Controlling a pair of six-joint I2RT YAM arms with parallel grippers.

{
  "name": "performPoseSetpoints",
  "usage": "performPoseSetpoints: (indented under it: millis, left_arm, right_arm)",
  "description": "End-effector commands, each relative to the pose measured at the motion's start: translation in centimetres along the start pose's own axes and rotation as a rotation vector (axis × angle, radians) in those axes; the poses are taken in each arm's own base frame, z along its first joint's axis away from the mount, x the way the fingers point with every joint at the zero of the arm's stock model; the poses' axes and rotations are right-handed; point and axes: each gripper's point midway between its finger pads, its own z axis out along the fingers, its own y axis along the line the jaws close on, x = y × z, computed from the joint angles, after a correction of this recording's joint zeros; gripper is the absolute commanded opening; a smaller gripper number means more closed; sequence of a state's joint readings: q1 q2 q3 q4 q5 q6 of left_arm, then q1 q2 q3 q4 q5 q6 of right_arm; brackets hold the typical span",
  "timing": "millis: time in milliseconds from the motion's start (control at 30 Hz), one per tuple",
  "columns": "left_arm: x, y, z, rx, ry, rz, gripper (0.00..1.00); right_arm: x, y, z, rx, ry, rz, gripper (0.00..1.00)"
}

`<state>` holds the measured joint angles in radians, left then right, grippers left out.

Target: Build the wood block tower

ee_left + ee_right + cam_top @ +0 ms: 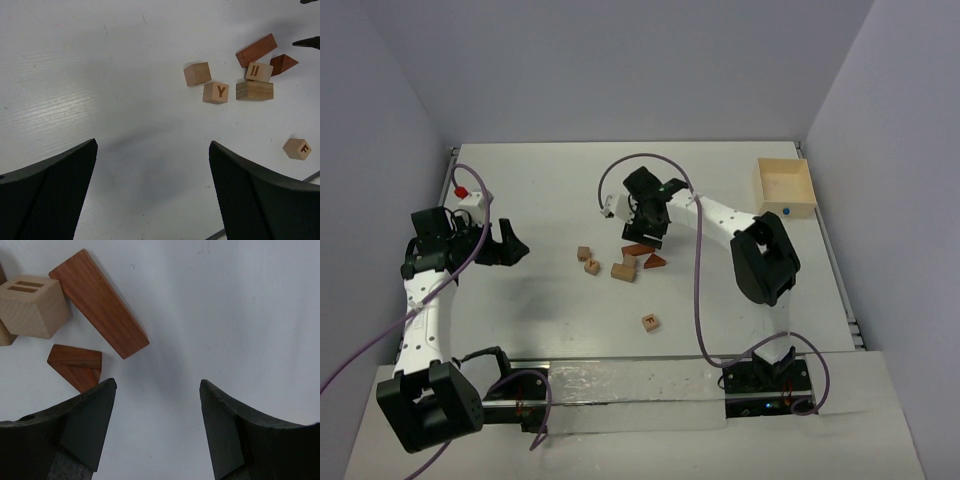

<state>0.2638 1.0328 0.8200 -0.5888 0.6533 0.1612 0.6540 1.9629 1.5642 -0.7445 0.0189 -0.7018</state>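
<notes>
The wood blocks lie loose mid-table; no upright tower is in view. Three tan cubes (583, 254) (592, 267), a tan oblong (623, 271), a reddish-brown bar (639, 249) and a wedge (654, 262) cluster together. A lone cube marked F (650, 322) lies nearer. My right gripper (645, 232) is open and empty, just above the bar. In the right wrist view the bar (98, 302) and wedge (75, 365) lie left of its gap (157, 385). My left gripper (513, 245) is open and empty, left of the cluster; the Y cube (216, 92) shows ahead.
An open light-wood square box (783, 188) stands at the back right by the wall. Purple walls close the table at the back and sides. The right arm stretches across the back middle of the table.
</notes>
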Motion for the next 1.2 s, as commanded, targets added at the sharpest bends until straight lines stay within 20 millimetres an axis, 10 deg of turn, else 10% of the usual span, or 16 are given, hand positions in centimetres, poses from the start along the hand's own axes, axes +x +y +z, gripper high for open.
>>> performPoseSetpoints:
  millis: [0,933,1167]
  left_arm:
    - [-1.2,-0.4,-0.3,0.025,-0.023,0.027,0.99]
    - [-0.9,0.1,0.2,0.02,0.001,0.003,0.99]
    - [-0.9,0.1,0.2,0.019,0.0,0.003,0.99]
  right_arm:
    - [-1.7,0.4,0.4,-0.04,-0.034,-0.077,0.73]
    - [-1.8,4.1,5.2,-0.154,0.025,-0.185,0.6]
    - [-1.2,5.0,6.4,-0.202,0.055,-0.193,0.43]
